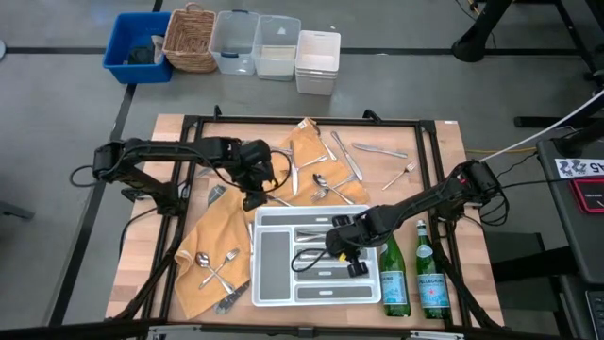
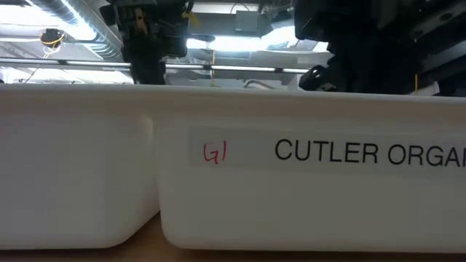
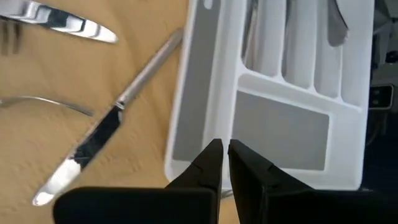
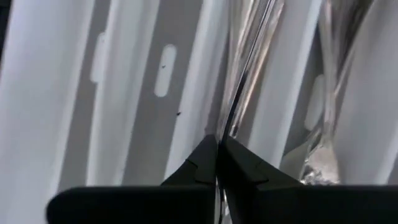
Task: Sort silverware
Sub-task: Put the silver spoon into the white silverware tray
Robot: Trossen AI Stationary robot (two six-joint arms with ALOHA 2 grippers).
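White cutlery organizer (image 1: 267, 219) holds only a few pieces; most silverware (image 1: 332, 170) lies beside it. Right gripper (image 4: 217, 142) pinches a piece over it, left gripper (image 3: 225, 148) nearly closed, empty

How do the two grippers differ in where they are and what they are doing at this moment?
The left gripper hangs over the orange cloth beside the white tray's edge, holding nothing. The right gripper is down inside a tray compartment, its fingertips pinching a slim silver piece. A table knife lies on the cloth by the left one. Both show their fingers nearly together.
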